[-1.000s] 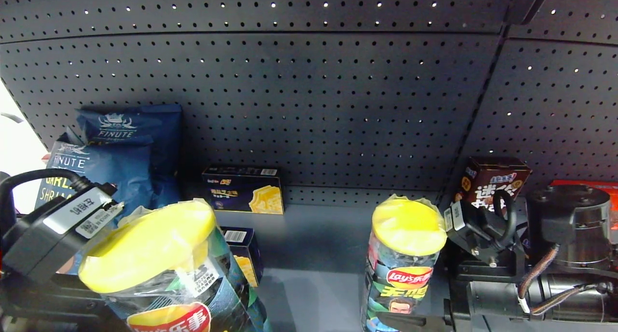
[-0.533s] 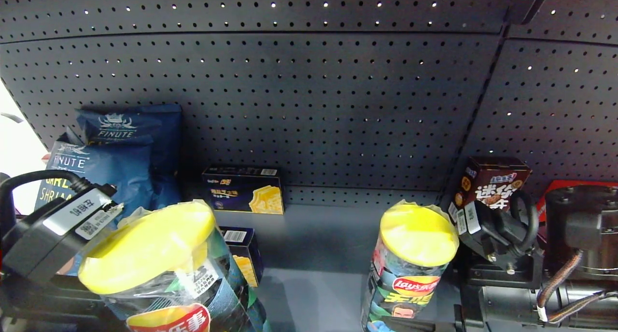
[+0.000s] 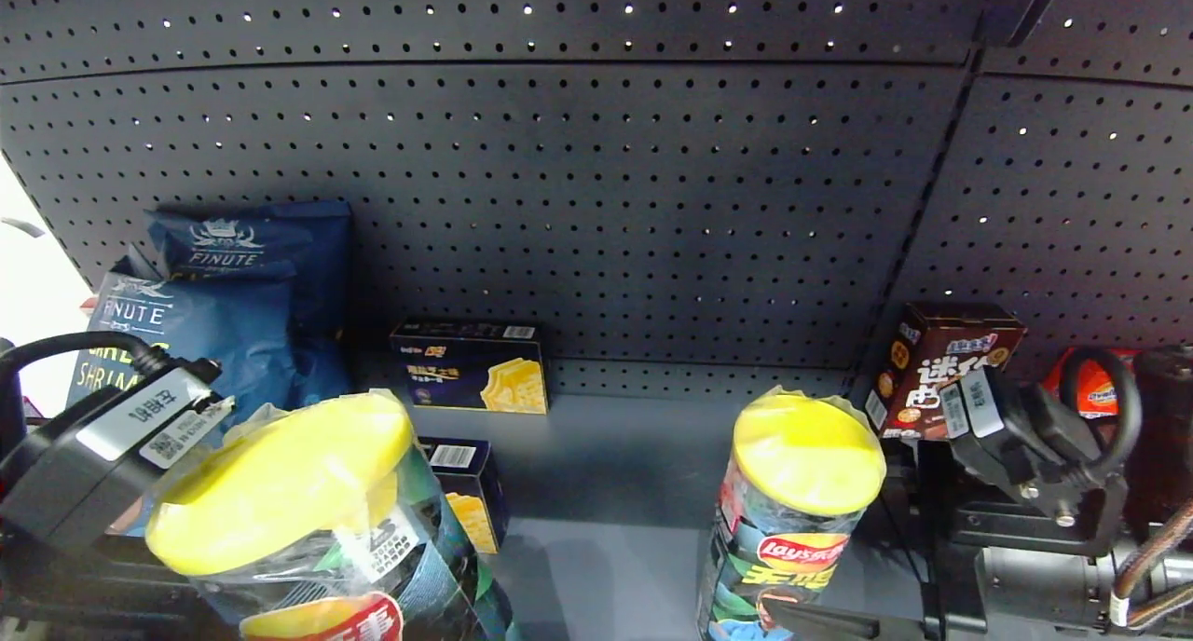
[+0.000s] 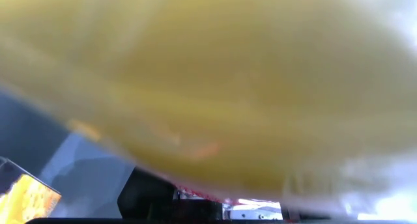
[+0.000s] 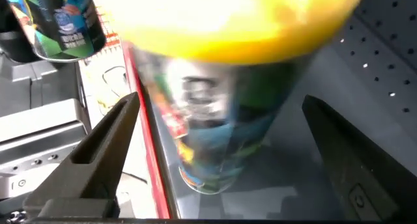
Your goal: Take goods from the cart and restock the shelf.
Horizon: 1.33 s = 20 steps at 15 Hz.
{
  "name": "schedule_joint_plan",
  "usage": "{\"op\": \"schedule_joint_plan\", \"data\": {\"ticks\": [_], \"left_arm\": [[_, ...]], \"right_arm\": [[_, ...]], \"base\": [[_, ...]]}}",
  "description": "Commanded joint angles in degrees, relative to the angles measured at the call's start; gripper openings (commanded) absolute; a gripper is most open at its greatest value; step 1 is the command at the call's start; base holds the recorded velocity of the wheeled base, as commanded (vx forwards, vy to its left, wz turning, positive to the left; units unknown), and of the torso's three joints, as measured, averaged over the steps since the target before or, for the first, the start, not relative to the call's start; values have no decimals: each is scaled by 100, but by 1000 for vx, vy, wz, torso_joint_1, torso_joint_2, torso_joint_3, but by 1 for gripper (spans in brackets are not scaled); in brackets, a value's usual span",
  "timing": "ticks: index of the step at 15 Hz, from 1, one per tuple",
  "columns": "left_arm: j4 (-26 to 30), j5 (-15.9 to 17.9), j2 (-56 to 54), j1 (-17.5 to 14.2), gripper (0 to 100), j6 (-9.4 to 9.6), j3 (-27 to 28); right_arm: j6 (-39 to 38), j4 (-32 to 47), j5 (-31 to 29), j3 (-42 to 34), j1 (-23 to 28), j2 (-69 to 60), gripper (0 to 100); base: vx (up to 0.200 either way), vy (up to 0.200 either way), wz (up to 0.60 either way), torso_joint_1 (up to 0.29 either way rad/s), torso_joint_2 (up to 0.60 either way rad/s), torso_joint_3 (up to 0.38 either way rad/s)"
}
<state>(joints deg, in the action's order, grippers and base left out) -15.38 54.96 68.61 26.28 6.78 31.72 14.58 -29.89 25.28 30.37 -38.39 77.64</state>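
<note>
Now the right gripper (image 5: 221, 103) is hovering, fingers (image 5: 98, 152) spread, around a chip can (image 3: 802, 511) standing on the shelf (image 3: 615, 455), while the left gripper (image 4: 208, 107) is clamping a second can (image 3: 280, 478), tilted.

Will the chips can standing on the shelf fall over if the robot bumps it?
Probably: the can is tall and narrow, standing upright on the smooth shelf, so a bump near its lid could tip it. Once down, its round body would likely roll. Its clear wrap may be slippery.
</note>
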Motion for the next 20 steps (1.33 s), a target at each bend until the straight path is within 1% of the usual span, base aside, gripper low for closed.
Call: {"op": "schedule_joint_plan", "data": {"ticks": [1, 3, 5, 6, 7, 8, 9, 10, 11, 12, 14, 15, 17, 18, 19, 20], "left_arm": [[-8, -11, 74, 17, 0, -1, 273], [-8, -90, 214, 26, 0, 8, 546], [-17, -389, 381, 44, 0, 43, 836], [-35, -468, 443, 44, 0, 52, 933], [-52, -653, 548, 70, 0, 25, 1143], [-61, -1101, 750, 184, 0, 25, 1451], [-61, -1549, 821, 325, 0, 25, 1627], [-26, -1830, 900, 518, 0, -27, 1767], [-17, -2006, 1014, 676, 0, -115, 1943], [-44, -2015, 1146, 729, 0, -124, 2084], [27, -2015, 1559, 791, 0, -115, 2594], [211, -2006, 1682, 791, 0, -89, 2831], [844, -1997, 1840, 808, 0, 17, 3288], [906, -1997, 1867, 808, 0, 34, 3341], [1407, -1989, 1981, 755, 0, 166, 3604], [1899, -1997, 2192, 747, 0, 430, 3903]], "right_arm": [[1, 185, 3, 13, -11, -417, 100], [1, 572, -6, 83, -55, -733, 100], [1, 853, -234, 215, -72, -997, 100], [1, 880, -261, 250, -64, -1058, 100], [1, 915, -270, 303, -64, -1164, 100], [1, 915, -305, 330, -46, -1269, 100], [-8, 915, -349, 347, -46, -1339, 100], [-17, 915, -375, 365, -46, -1383, 100], [-157, 915, -393, 409, -55, -1427, 100], [-298, 906, -393, 453, -64, -1454, 100], [-377, 906, -393, 593, -55, -1480, 100], [-421, 906, -393, 628, -55, -1524, 100], [-544, 897, -393, 637, -55, -1568, 100], [-544, 897, -393, 637, -46, -1577, 100], [-562, 897, -393, 628, -37, -1638, 100], [-614, 889, -393, 637, -20, -1717, 100]], "base": [[0, 0, 0, 0, 0, 0], [0, 0, 0, 0, 0, 0], [0, 0, 0, 0, 0, 0], [0, 0, 0, 0, 0, 0], [0, 0, 0, 0, 0, 0], [0, 0, 0, 0, 0, 0], [0, 0, 0, 0, 0, 0], [0, 0, 0, 0, 0, 0], [0, 0, 0, 0, 0, 0], [0, 0, 0, 0, 0, 0], [0, 0, 0, 0, 0, 0], [0, 0, 0, 0, 0, 0], [0, 0, 0, 0, 0, 0], [0, 0, 0, 0, 0, 0], [0, 0, 0, 0, 0, 0], [0, 0, 0, 0, 0, 0]]}}
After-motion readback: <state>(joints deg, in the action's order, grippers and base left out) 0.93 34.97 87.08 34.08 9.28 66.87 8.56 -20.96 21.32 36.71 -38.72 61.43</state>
